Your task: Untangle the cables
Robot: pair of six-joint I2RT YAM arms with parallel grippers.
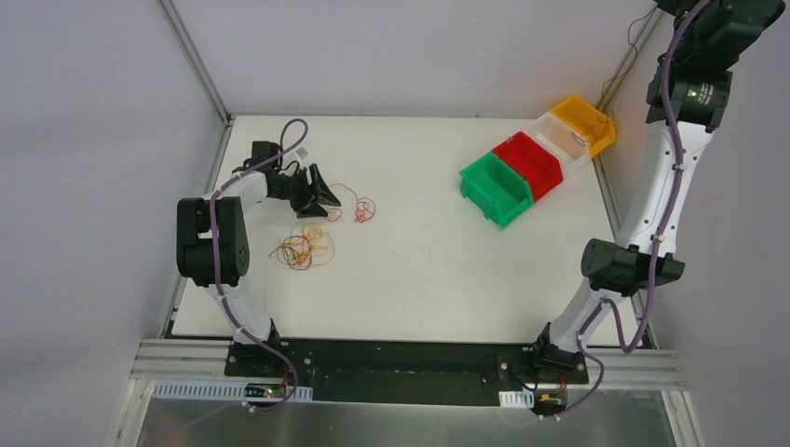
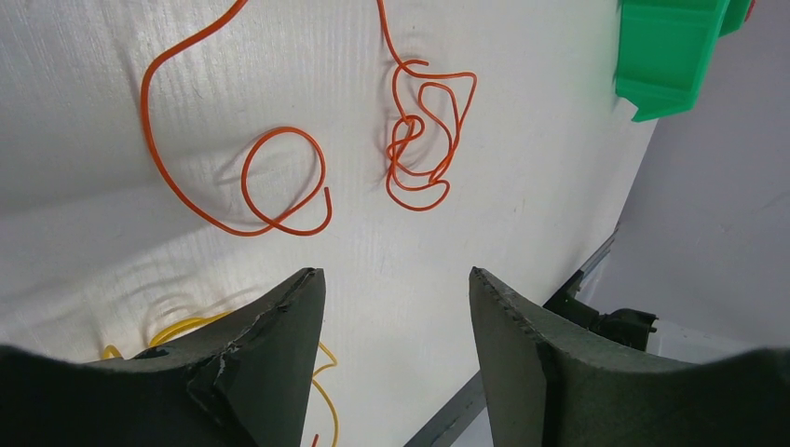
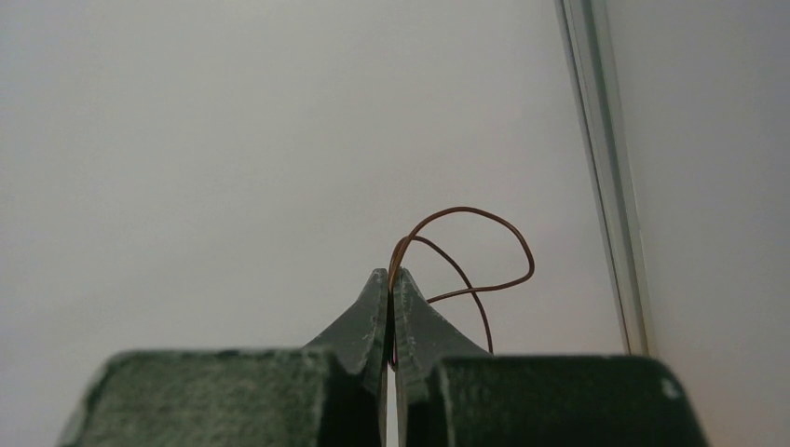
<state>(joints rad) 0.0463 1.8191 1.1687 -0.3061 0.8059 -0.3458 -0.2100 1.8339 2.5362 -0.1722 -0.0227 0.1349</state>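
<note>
Jaws: left jaws parted over orange cables (image 2: 410, 130), empty; right jaws clamped on brown cable (image 3: 470, 209).

A loose tangle of orange and yellow cables (image 1: 303, 247) is spread on the left part of the white table (image 1: 429, 270), a red-orange curl (image 1: 363, 209) near it. At far right, a green bin (image 1: 497, 189), red bin (image 1: 529, 163), clear bin (image 1: 564, 140) and yellow bin (image 1: 585, 121) are set touching in a row.

One desk (image 1: 429, 270). Two arms: left arm (image 1: 214, 247), right arm (image 1: 652, 200). Two hands: left hand (image 2: 396, 279), right hand (image 3: 391, 289). Four bins: green bin (image 1: 496, 189), red bin (image 1: 528, 164), clear bin (image 1: 562, 140), yellow bin (image 1: 585, 124). Two loose orange wires (image 2: 323, 160) (image 2: 413, 124), one brown wire (image 3: 466, 209), one tangle (image 1: 303, 247) with strands too fine to count.
</note>
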